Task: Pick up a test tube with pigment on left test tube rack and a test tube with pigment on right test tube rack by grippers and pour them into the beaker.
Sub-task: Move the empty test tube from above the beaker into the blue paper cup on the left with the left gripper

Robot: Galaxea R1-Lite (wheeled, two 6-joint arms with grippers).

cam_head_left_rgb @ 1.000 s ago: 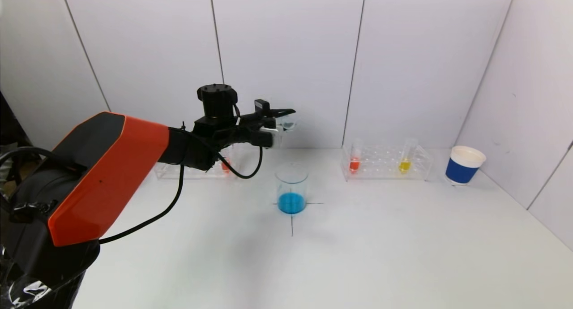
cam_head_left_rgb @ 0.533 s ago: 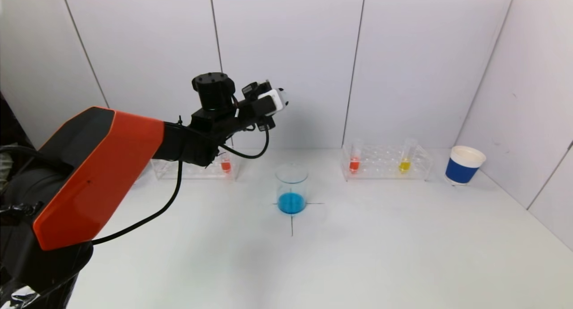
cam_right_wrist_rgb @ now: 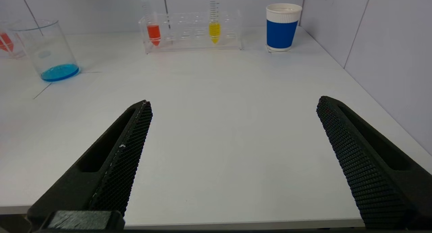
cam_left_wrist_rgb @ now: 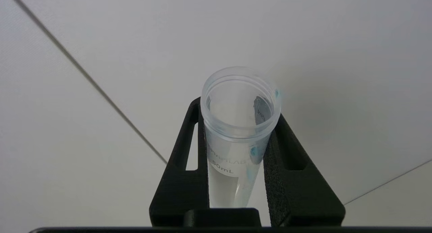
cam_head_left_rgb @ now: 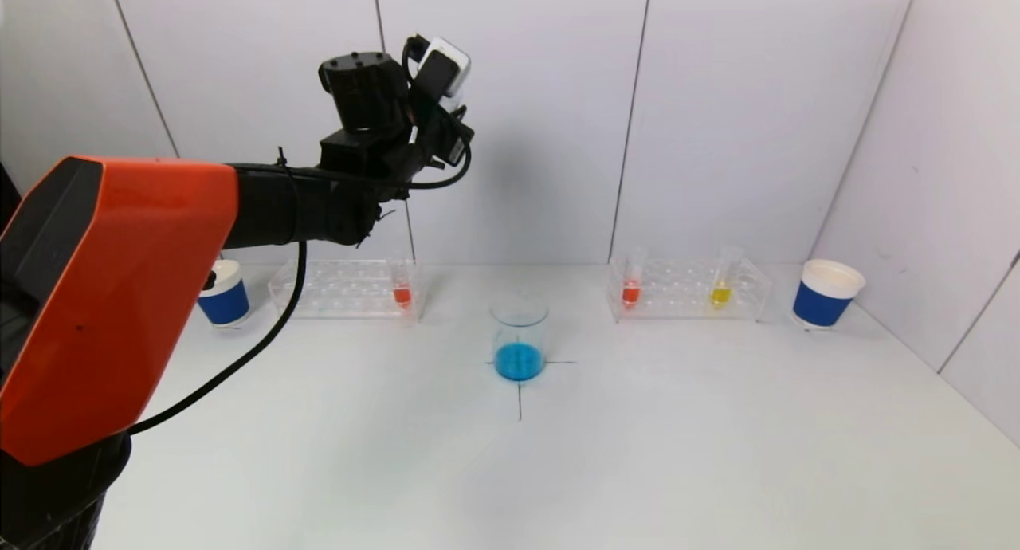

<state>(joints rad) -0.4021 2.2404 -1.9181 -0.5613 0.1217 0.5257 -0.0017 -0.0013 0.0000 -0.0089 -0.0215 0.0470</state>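
My left gripper (cam_left_wrist_rgb: 238,110) is shut on a clear test tube (cam_left_wrist_rgb: 236,148), empty apart from blue traces, its open mouth facing upward. The left arm (cam_head_left_rgb: 319,199) holds it high, above and left of the beaker (cam_head_left_rgb: 519,335), which contains blue liquid. The left rack (cam_head_left_rgb: 335,291) has one orange-red tube (cam_head_left_rgb: 402,291). The right rack (cam_head_left_rgb: 689,293) carries a red tube (cam_head_left_rgb: 631,287) and a yellow tube (cam_head_left_rgb: 721,288). My right gripper (cam_right_wrist_rgb: 234,101) is open and empty, well above the table's near edge, with the right rack (cam_right_wrist_rgb: 192,32) far ahead.
A blue paper cup (cam_head_left_rgb: 826,293) stands right of the right rack, and another blue cup (cam_head_left_rgb: 223,293) left of the left rack. White wall panels close the back and right side. A black cross is marked on the table (cam_head_left_rgb: 637,438) under the beaker.
My left arm has lifted and swung back to the left, away from above the beaker. The held tube has turned from tipped sideways to facing upward.
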